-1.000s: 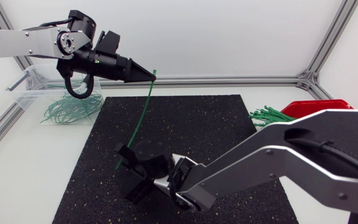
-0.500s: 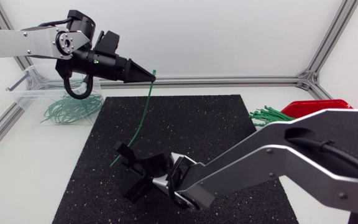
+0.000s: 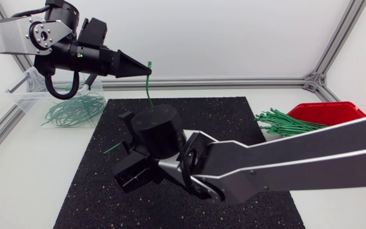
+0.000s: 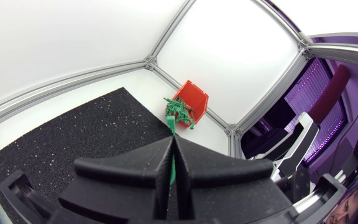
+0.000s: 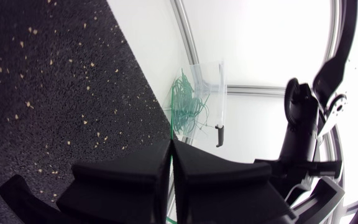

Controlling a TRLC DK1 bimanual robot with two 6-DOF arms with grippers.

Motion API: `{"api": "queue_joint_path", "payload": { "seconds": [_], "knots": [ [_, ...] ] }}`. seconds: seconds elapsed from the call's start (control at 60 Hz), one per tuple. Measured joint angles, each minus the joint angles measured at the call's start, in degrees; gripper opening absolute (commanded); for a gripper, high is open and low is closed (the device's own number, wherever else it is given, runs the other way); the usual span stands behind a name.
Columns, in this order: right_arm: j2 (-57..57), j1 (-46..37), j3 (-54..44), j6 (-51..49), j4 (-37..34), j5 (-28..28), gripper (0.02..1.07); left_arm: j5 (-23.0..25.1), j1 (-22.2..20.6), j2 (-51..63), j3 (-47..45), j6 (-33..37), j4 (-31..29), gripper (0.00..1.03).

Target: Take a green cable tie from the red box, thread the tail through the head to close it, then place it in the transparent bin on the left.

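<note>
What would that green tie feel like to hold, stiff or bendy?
Probably bendy yet springy: the cable tie curves gently below the left hand, while its free end sticks out sideways without drooping. Likely very light, being so thin.

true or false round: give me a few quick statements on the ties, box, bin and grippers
1. The left gripper is shut on a tie. True.
2. The red box holds no ties. False: a green bundle spills over its edge.
3. The bin has ties in it. True.
4. The right gripper is open above the red box. False: it is shut on the tie, over the mat.
</note>
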Motion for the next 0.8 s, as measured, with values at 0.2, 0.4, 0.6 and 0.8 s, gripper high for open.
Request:
{"api": "queue_joint_path", "payload": {
  "seconds": [0.2,0.4,0.6,0.8],
  "knots": [
    [-7.26,-0.02,1.14,14.16,-11.5,-0.74,0.07,0.79,0.0,-2.78,-2.91,-0.15,-0.04,0.03],
    [-14.12,-0.42,1.9,27.12,-21.16,-3.26,0.07,2.43,-0.13,-6.1,-4.63,-1.6,-0.07,0.03],
    [-21.97,-0.39,0.85,32.94,-22.29,-1.14,0.07,2.58,-1.79,-9.46,-4.98,-3.28,-0.02,0.03],
    [-26.58,-0.35,-5.03,34.58,-17.11,4.81,0.07,2.6,-3.37,-10.78,-5.99,-4.37,0.0,0.03]
  ]
}}
